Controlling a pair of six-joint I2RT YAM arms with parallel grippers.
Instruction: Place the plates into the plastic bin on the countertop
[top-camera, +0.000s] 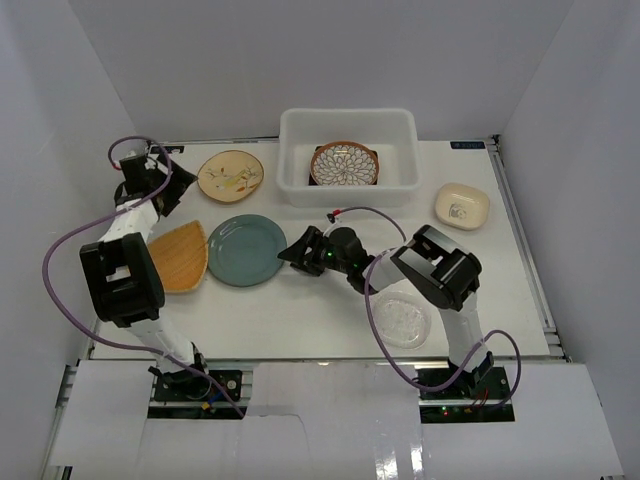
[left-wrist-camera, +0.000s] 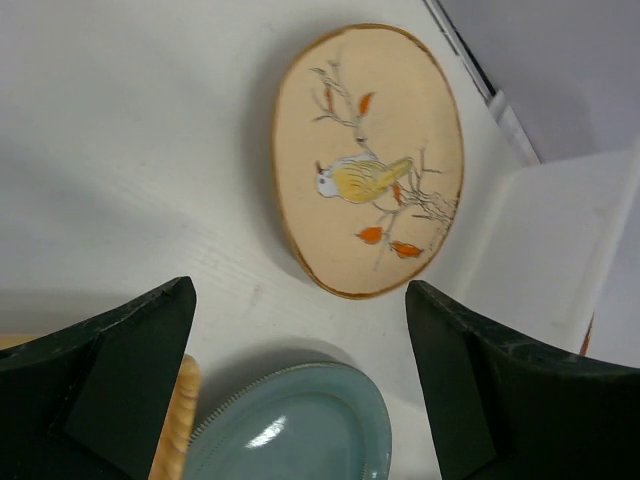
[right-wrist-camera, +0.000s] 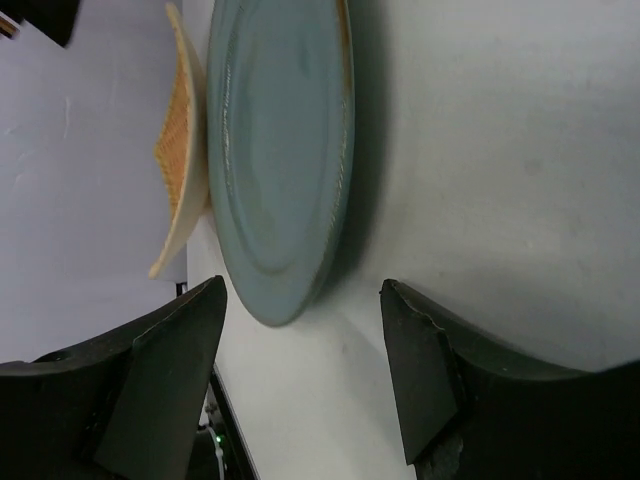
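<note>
Beside the teal plate (top-camera: 246, 250), your right hand (top-camera: 297, 250) stands spread, its jaws flanking the near rim but not pinching it. Your left hand (top-camera: 160, 165) is spread too and holds nothing, hovering near the cream bird-painted plate (left-wrist-camera: 366, 160). The teal plate lies flat on the desk (top-camera: 300, 310), just beside the orange fan plate (top-camera: 180, 258). It looks like glazed ceramic, so expect it to be stiff, weighty, slick and chippable. Take it by the raised rim, with one finger under the lip. The plastic bin (top-camera: 300, 125), smooth and translucent, sits at the back of the desk and holds the petal-patterned plate (top-camera: 344, 163).
</note>
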